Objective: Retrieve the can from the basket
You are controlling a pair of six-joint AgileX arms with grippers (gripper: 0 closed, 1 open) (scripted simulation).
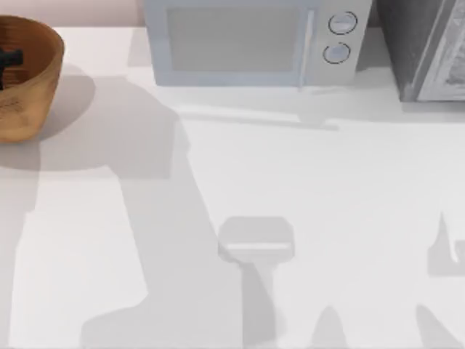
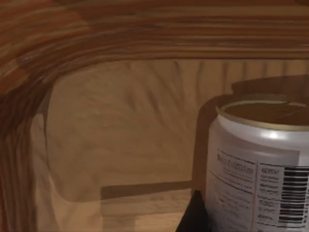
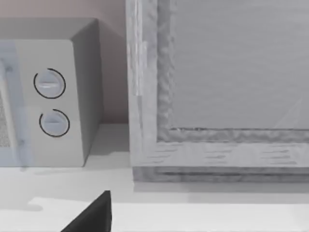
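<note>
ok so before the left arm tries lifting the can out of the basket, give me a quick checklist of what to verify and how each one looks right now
1. Can inside the basket: ok; the left wrist view shows basket wall around it.
2. Can upright: ok, tan-gold top facing up.
3. Left gripper inside the basket: ok; a dark part shows in the bowl from above.
4. Fingers closed on the can: cannot tell.
5. Microwave away from the basket: ok, a gap lies between them.
</note>
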